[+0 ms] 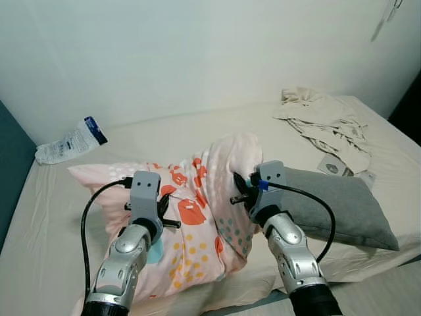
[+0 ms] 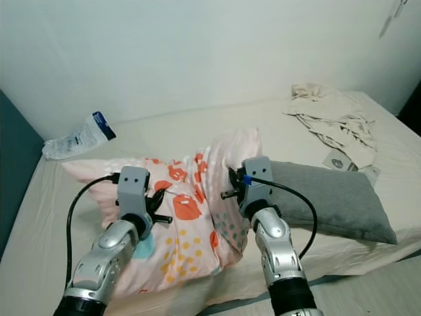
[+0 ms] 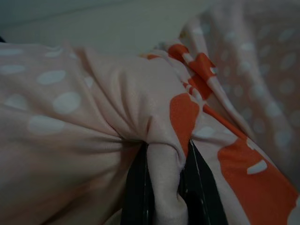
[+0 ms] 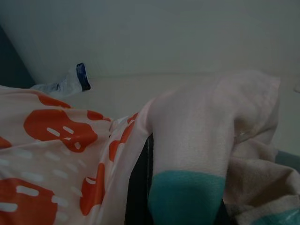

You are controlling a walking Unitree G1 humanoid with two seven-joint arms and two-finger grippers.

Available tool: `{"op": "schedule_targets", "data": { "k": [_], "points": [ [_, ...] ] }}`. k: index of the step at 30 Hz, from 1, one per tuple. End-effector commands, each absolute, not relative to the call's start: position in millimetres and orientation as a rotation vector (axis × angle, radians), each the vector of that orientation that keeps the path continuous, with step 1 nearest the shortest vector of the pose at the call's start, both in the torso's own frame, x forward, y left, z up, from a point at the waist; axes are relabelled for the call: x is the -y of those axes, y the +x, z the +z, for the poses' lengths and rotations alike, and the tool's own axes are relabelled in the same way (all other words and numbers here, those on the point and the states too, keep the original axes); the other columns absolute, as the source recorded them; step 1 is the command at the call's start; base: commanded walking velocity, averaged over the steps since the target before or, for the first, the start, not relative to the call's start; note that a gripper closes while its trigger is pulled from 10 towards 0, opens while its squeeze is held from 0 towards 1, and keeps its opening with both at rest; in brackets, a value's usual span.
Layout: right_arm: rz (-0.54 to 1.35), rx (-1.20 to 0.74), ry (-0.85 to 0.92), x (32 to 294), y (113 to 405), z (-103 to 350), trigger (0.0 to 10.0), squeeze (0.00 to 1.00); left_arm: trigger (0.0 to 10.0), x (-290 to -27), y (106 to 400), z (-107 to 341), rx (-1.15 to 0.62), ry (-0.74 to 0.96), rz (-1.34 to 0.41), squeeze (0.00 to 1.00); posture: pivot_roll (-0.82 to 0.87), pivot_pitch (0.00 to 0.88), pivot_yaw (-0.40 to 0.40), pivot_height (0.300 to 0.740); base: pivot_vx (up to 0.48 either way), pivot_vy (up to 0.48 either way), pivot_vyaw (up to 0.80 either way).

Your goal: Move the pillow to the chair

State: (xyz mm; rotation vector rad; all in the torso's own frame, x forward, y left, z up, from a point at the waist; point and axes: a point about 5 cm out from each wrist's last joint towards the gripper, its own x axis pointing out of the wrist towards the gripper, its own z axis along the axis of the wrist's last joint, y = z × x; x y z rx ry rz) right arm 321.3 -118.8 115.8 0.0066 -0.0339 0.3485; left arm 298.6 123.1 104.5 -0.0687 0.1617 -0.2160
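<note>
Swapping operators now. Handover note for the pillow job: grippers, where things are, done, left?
Left gripper: shut on a fold of the pink patterned pillow.
Right gripper: pinching the pillow's raised right end.
Pillow is held up off the bed, bunched between both arms, beside a grey pillow.
Done: two-handed grasp.
Left: find the chair, carry it there and set it down.

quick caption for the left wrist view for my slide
Left claw pinching a fold of the pink, orange-patterned pillow between its two black fingers.
</note>
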Motion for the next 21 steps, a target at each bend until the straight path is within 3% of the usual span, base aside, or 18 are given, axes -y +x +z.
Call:
{"op": "schedule_targets", "data": {
  "k": [1, 5, 11, 21],
  "points": [
    [0.407, 0.03, 0.017, 104.2, 318.3, 115.1, 10.0, 0.0, 10.0, -117.8, 300.0, 109.7, -0.128, -0.073, -0.227, 0.0, 0.04, 0.094, 0.015, 0.74, 0.0, 0.0, 0.0],
    [0.395, -0.08, 0.142, 105.7, 313.6, 90.7, 10.0, 0.0, 10.0, -116.1, 297.0, 98.4, -0.166, -0.181, -0.227, 0.0, 0.04, 0.091, 0.013, 0.74, 0.0, 0.0, 0.0],
    [0.364, -0.14, 0.11, 113.5, 304.9, 69.1, 10.0, 0.0, 10.0, -119.8, 294.4, 87.9, -0.204, -0.035, -0.258, 0.0, 0.05, 0.088, 0.015, 0.74, 0.0, 0.0, 0.0],
    [0.373, -0.152, 0.104, 110.1, 302.0, 63.8, 10.0, 0.0, 10.0, -126.2, 293.5, 81.8, -0.228, -0.076, -0.233, 0.0, 0.05, 0.083, 0.03, 0.74, 0.0, 0.0, 0.0]
  ]
}}
